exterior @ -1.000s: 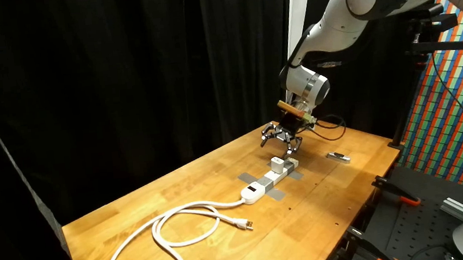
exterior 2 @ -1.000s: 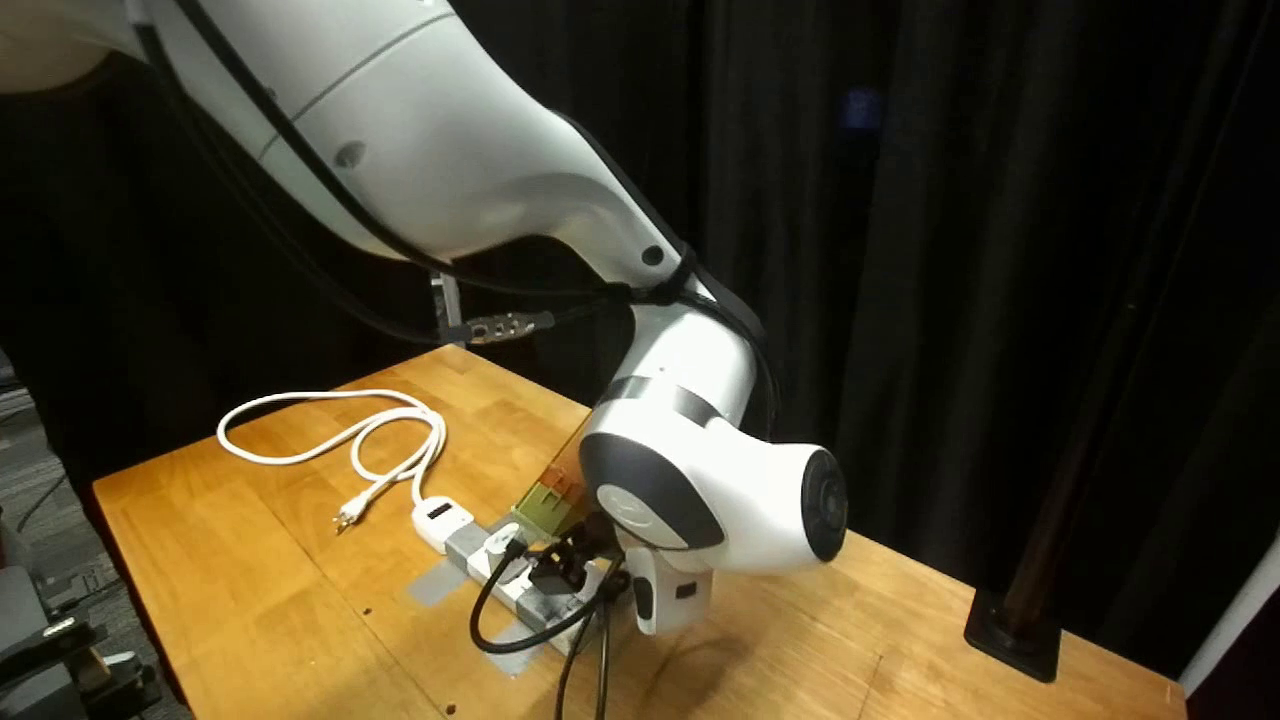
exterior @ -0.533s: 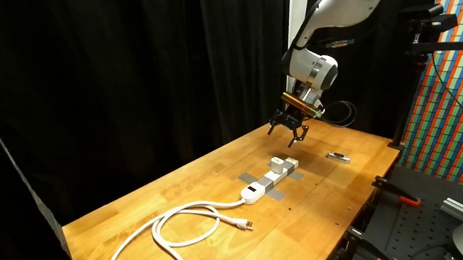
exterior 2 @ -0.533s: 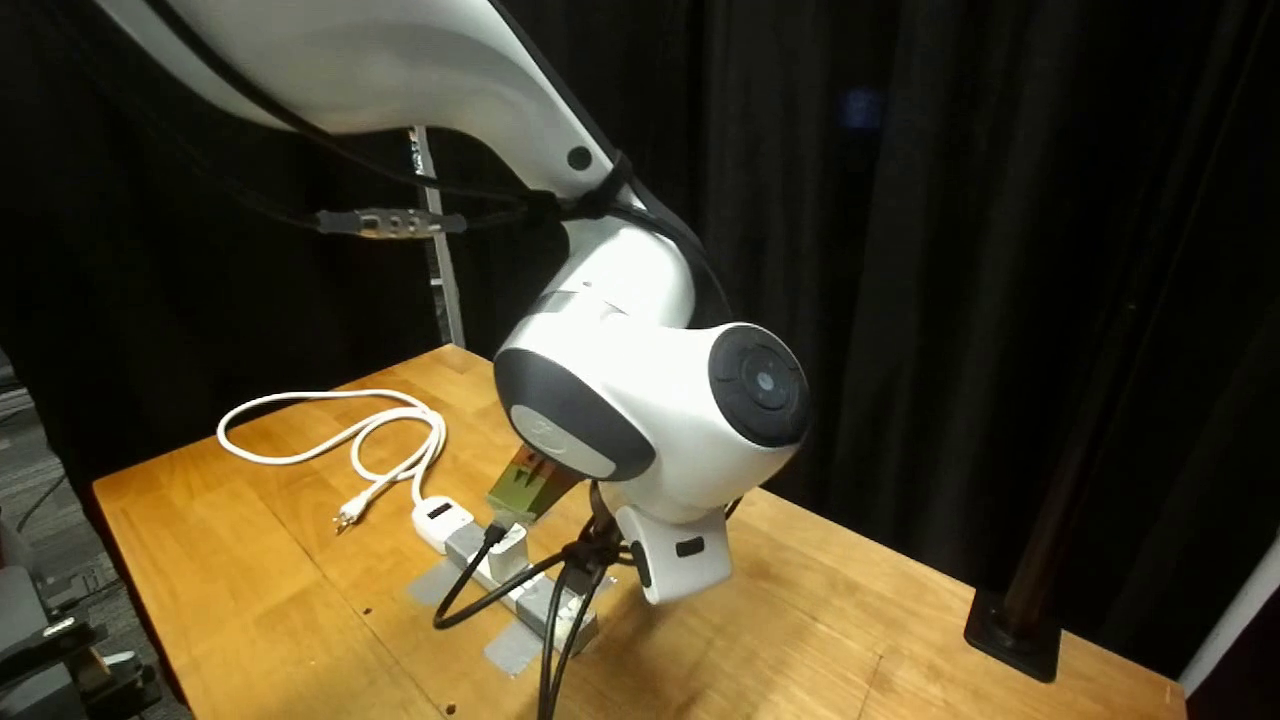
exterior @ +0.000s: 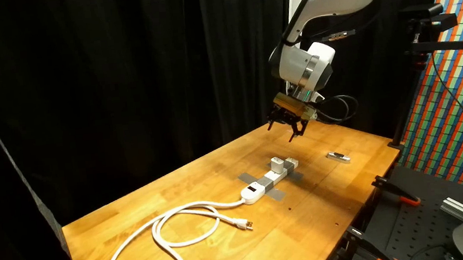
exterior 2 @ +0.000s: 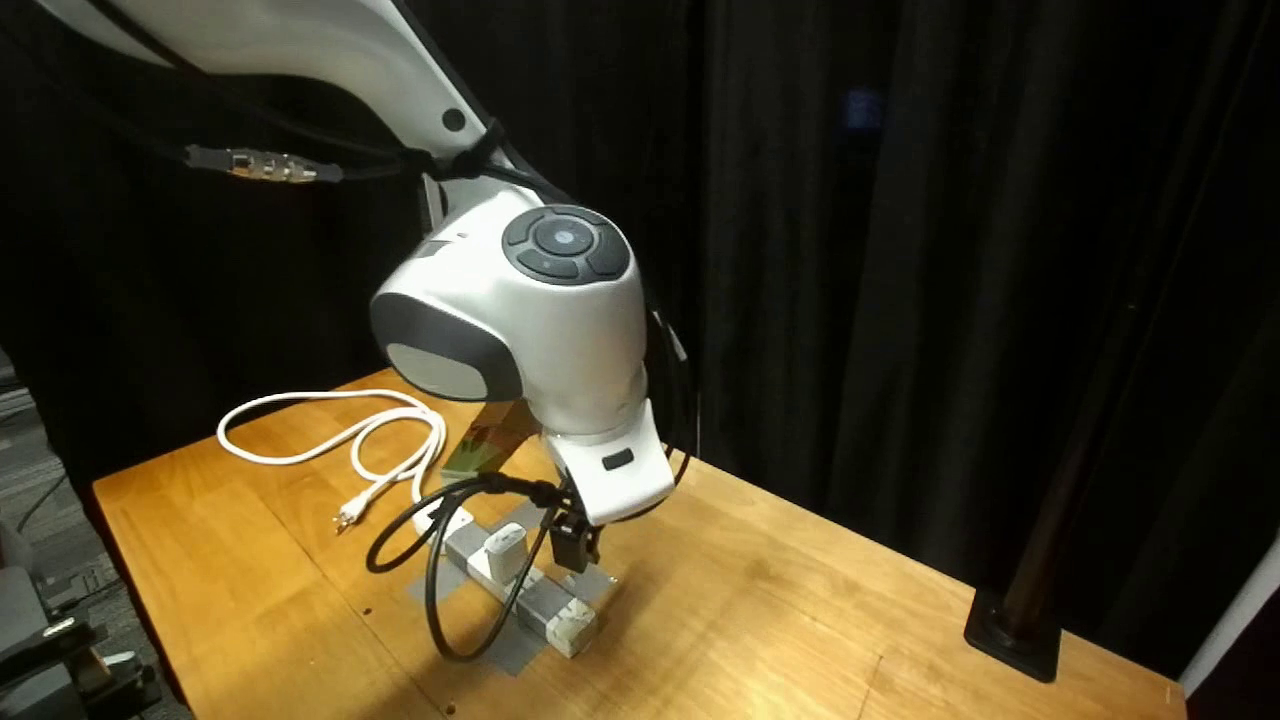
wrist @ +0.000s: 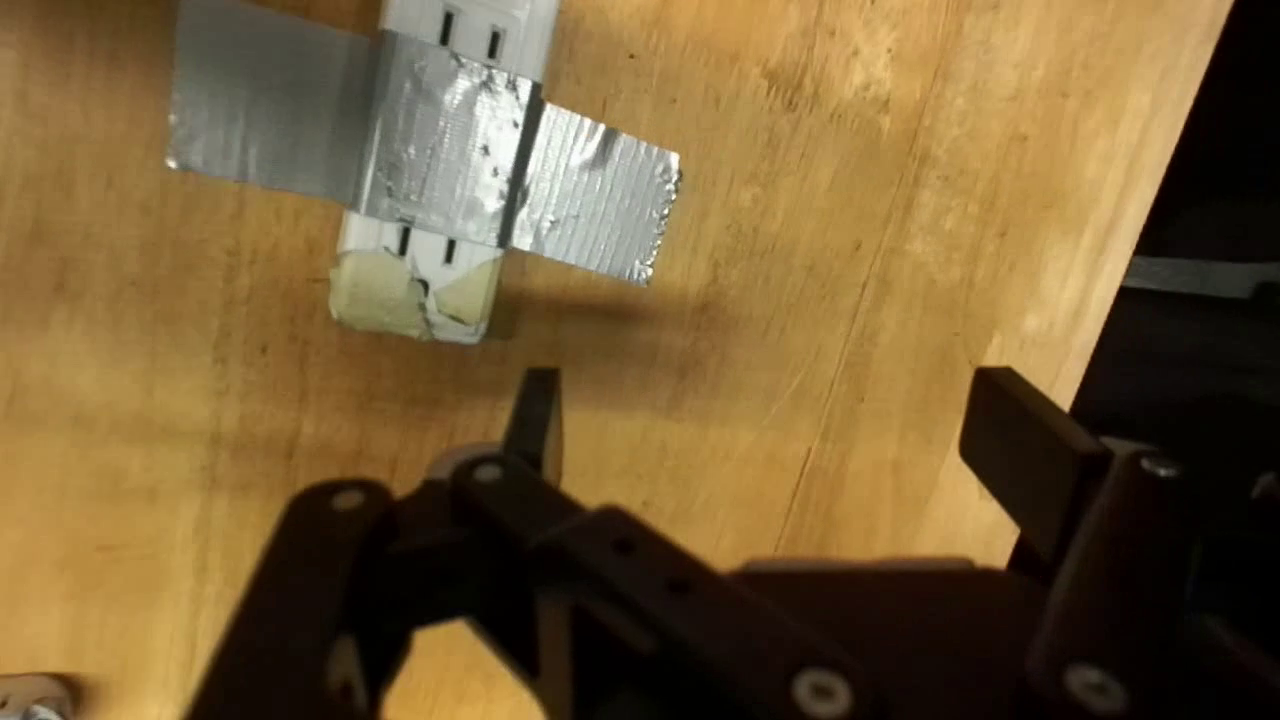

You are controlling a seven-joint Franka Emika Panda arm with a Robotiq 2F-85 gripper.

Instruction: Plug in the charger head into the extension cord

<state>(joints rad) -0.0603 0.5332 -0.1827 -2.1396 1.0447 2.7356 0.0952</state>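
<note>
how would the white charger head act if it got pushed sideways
The charger head probably won't slide easily, since it stands upright on the extension cord and looks seated in it. Its flat-sided shape makes rolling unlikely. The extension cord should barely shift, strapped to the table by grey tape.

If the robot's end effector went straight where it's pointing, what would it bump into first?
Probably the wooden tabletop, near the extension cord. In the wrist view, its wood shows between the tips of the open end effector, though depth is hard to judge.
</note>
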